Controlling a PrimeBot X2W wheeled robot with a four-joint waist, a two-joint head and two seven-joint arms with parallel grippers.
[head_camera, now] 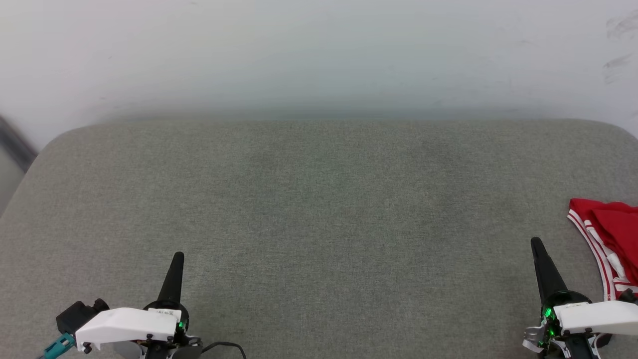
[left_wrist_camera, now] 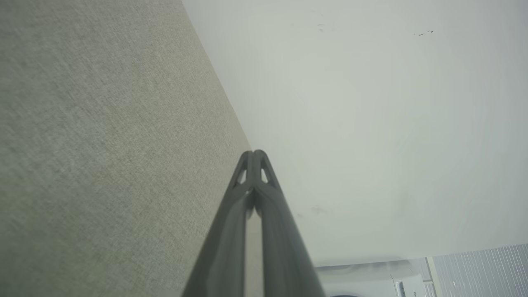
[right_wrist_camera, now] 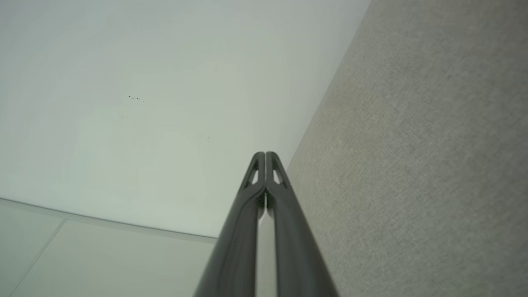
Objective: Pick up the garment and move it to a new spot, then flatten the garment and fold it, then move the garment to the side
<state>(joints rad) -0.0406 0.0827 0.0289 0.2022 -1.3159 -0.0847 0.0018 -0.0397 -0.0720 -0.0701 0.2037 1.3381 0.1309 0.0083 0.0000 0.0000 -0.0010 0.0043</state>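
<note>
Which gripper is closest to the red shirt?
The right gripper, at the head view's lower right, next to the red shirt. The left gripper sits far across the grey fabric surface.

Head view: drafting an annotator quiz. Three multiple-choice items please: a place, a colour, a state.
1. Where does the garment lie? A) right edge of the grey surface B) its centre C) its left edge
2. Its main colour? A) blue B) red C) green
3. The left gripper and right gripper are: A) both shut, empty B) both open C) both gripping cloth
Answers: 1A, it lies beside the right gripper; 2B, red cloth with white striped trim; 3A, each pair closed tight, nothing between.
</note>
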